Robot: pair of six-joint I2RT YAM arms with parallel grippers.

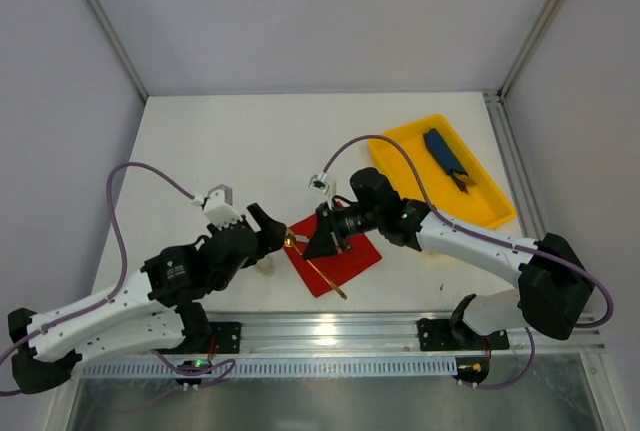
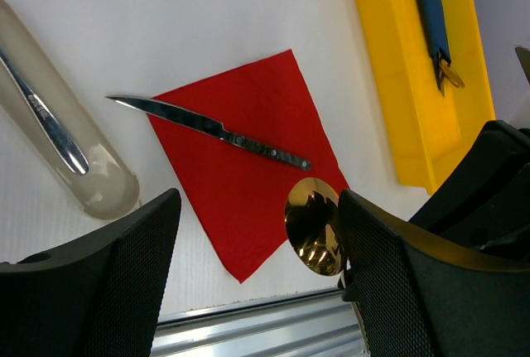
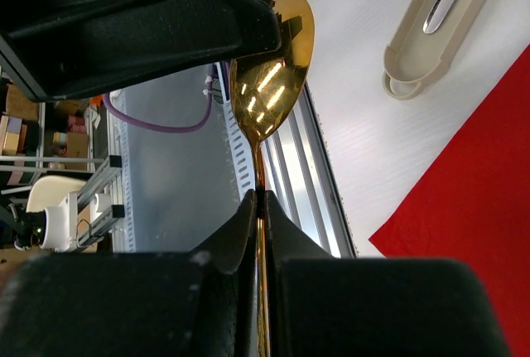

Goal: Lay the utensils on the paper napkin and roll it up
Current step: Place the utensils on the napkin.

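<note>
- Spoon (image 3: pixel 269 75): gold and shiny, raised off the table. In the right wrist view we see its thin handle run down from the bowl into the right gripper (image 3: pixel 258 201), whose fingers are pinched tight on it.
- Left gripper (image 2: pixel 258 204): its two black fingers stand spread wide at the bottom of the left wrist view, with nothing clasped between them. The spoon's bowl sits just beside the inner face of the finger on the right of that frame. We cannot tell whether the two touch.
- Paper napkin (image 2: pixel 248 158): bright red and lying flat on the white table (image 2: pixel 207 17), with one corner pointing to the lower edge of the frame. In the top view it lies at lower centre, just below where the two grippers meet.
- Slim metal utensil (image 2: pixel 215 129): it lies diagonally across the upper part of the napkin. Its pointed end hangs over the napkin's left edge onto the table. We cannot make out any tines.
- Translucent beige sleeve (image 2: pixel 99 183): at the left edge of the left wrist view, apart from the napkin, with a silvery utensil (image 2: pixel 50 121) inside it.
- Yellow tray (image 2: pixel 397 84): at the upper right of the frame, to the right of the napkin and not touching it. It holds a dark-blue oblong item (image 2: pixel 435 17) with a small gold-coloured piece at its lower end.
</note>
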